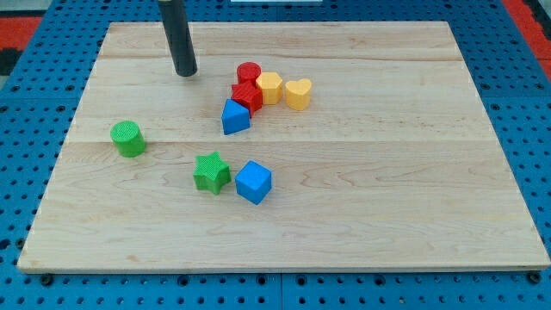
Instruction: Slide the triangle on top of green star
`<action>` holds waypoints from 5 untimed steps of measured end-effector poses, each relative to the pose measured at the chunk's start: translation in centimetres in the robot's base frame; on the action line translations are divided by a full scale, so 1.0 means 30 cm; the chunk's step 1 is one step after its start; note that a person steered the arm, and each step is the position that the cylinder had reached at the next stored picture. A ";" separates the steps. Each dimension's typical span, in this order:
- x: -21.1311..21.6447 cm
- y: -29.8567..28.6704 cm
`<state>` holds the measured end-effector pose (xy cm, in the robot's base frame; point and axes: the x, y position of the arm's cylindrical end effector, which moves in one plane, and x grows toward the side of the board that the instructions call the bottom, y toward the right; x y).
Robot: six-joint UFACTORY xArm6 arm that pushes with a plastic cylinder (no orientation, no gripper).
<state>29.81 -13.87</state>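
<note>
One blue triangle (234, 118) lies right of and below my tip (185, 74), apart from it and touching a red block (248, 96). The green star (211, 172) sits below the triangle, beside a blue cube (253, 182). My tip, a bare rod end, touches no block.

The pale wooden board (362, 224) with faint lengthwise grain lies on a blue perforated surface (534, 103). On it sit a blue triangle (234, 118), green star (211, 172), blue cube (253, 182), green cylinder (128, 139), red cylinder (249, 73), red block (247, 96), yellow block (269, 87) and yellow heart (298, 93). The rod ending in my tip (185, 74) is dark grey.
</note>
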 end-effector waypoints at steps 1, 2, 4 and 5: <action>0.116 0.077; 0.238 0.117; 0.338 0.368; 0.429 0.337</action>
<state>42.69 -3.76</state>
